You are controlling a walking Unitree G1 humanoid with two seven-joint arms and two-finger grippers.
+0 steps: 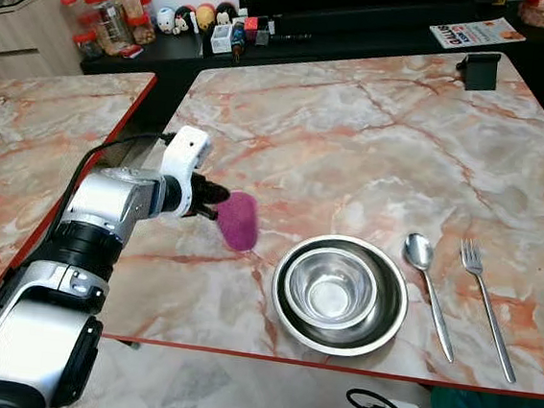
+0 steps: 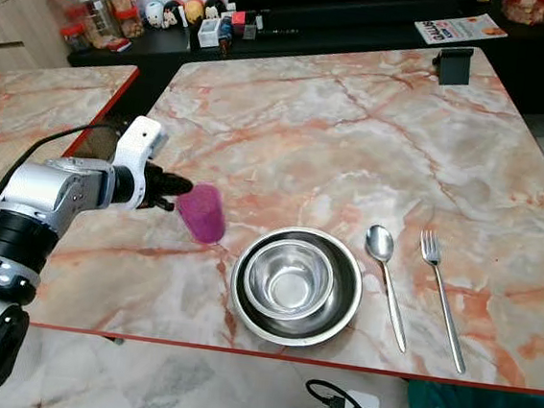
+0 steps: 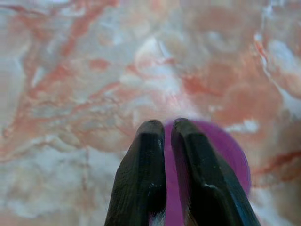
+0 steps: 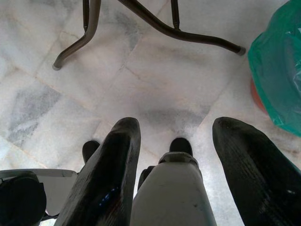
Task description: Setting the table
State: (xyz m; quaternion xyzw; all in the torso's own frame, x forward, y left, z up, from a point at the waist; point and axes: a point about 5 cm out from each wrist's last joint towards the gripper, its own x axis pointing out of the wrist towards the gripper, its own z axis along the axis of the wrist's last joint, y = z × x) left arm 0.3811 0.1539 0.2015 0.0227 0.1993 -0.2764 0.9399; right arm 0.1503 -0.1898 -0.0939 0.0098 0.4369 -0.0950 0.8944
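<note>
A purple plastic cup (image 1: 240, 220) hangs tilted just above the marble table (image 1: 374, 146), left of the nested steel bowls (image 1: 341, 293). My left gripper (image 1: 216, 202) is shut on the cup's rim; the left wrist view has both black fingers (image 3: 146, 174) pinching the purple wall (image 3: 225, 150). A spoon (image 1: 426, 286) and a fork (image 1: 484, 302) lie side by side to the right of the bowls. My right gripper (image 4: 174, 169) hangs open over the floor beside the table's legs.
A second marble table (image 1: 37, 143) stands to the left with a narrow gap between. A black holder (image 1: 478, 70) sits at the far right corner. Jars and figurines (image 1: 117, 15) line the dark counter behind. A green bag (image 4: 277, 70) lies on the floor.
</note>
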